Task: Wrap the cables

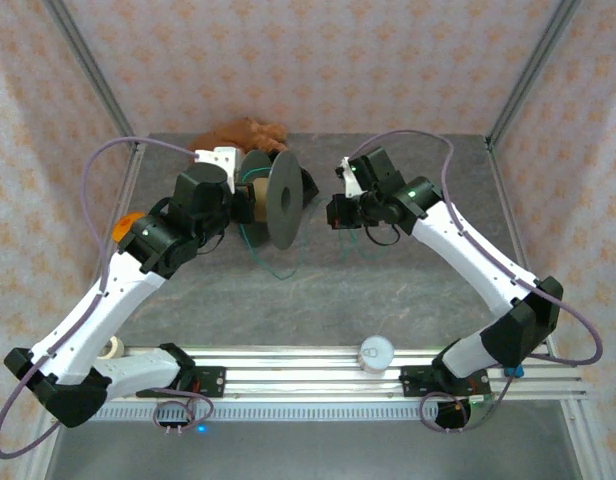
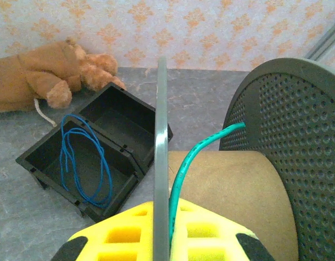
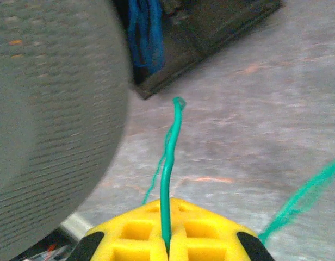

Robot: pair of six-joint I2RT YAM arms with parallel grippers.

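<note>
Wrapping barely begun, we judged: left gripper [image 2: 162,235] clamped the spool flange [image 2: 161,136], right gripper [image 3: 168,239] pinched the green cable [image 3: 167,185]; blue cable [image 3: 144,27] lay ahead in the black box [image 2: 124,111].

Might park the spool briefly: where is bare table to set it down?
Bare table lies between the spool and the near rail, though the green cable loops into it. The far right corner is also free. Crowded behind the spool: black box, plush toy.

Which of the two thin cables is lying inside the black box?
The thin blue cable, looped in one compartment of the black plastic box; the thin green cable runs over the grey spool instead.
</note>
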